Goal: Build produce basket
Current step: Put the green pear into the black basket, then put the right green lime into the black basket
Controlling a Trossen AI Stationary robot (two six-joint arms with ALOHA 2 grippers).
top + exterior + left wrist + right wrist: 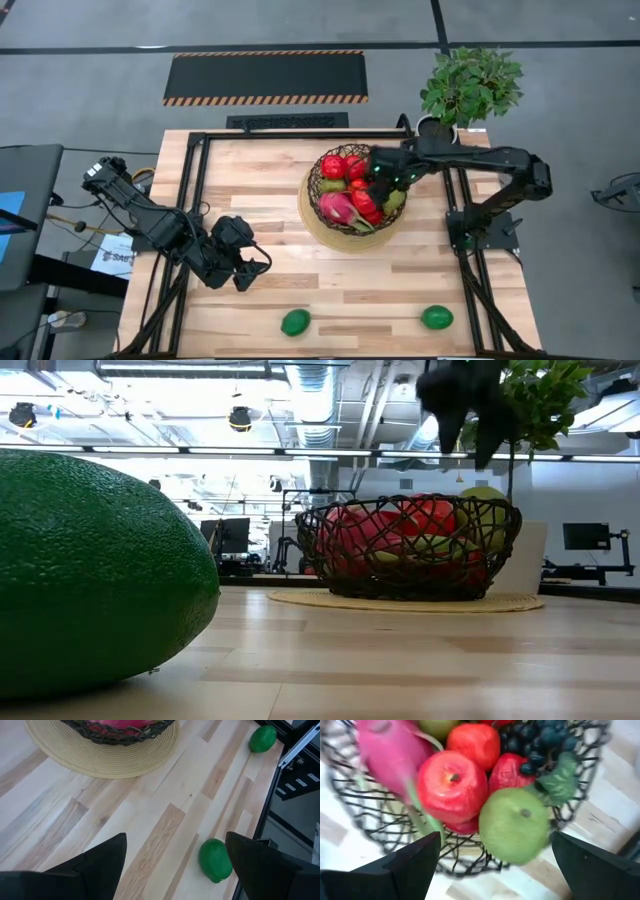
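Limes [295, 321] apart from basket [312, 196], seemingly unobstructed.

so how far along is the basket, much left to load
Mostly loaded: the basket already holds red apples, a dragon fruit, a green pear and grapes. In hand: nothing. The right gripper hangs over the basket with empty, open jaws; the left gripper is open above bare table. Left to do: two limes lie near the table's front edge.
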